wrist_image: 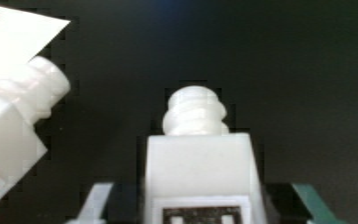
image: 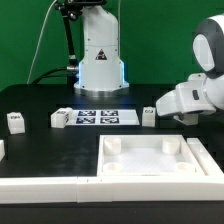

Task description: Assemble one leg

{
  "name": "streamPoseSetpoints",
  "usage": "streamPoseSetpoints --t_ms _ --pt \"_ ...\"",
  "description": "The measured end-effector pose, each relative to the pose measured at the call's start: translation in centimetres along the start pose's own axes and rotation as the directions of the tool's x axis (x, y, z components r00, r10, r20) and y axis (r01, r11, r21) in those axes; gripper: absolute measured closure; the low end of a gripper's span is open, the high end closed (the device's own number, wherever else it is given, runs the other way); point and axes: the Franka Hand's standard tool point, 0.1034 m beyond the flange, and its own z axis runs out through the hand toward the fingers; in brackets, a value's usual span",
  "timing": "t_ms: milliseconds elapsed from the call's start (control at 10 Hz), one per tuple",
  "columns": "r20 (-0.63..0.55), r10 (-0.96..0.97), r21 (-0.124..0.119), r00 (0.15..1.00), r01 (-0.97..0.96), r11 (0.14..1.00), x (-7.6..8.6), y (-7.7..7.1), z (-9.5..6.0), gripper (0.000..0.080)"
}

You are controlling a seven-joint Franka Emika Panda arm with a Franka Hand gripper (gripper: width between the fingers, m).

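In the wrist view a white leg (wrist_image: pixel 202 160) lies on the black table between my fingers, its ribbed screw end (wrist_image: pixel 195 108) pointing away and a tag on its near face. My gripper (wrist_image: pixel 201 200) straddles it and is closed on it. A second leg (wrist_image: pixel 27 95) lies close beside it. In the exterior view my gripper (image: pixel 162 108) is low at the right, next to a leg (image: pixel 148 115). Two more legs (image: pixel 60 118) (image: pixel 15 122) stand at the left.
The marker board (image: pixel 98 117) lies in front of the robot base; its corner shows in the wrist view (wrist_image: pixel 16 40). The big white square tray-like piece (image: pixel 150 172) sits at the front. A long white bar (image: pixel 40 186) lies at the front left.
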Motion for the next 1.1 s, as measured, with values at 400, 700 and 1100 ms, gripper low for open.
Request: streamPoseSetpoints --t_ms 400,700,1100 --pt "-0.054 -0.074 0.006 0.996 0.074 0.997 -2.8 1.8 -4.4 0.0512" --pt "-0.106 -0.085 0.011 0.991 0.087 0.996 -4.4 2.8 -6.9 0.0511" --pt "-0.360 -0.089 -0.002 0.929 0.095 0.996 -3.1 3.3 -7.6 0.0511"
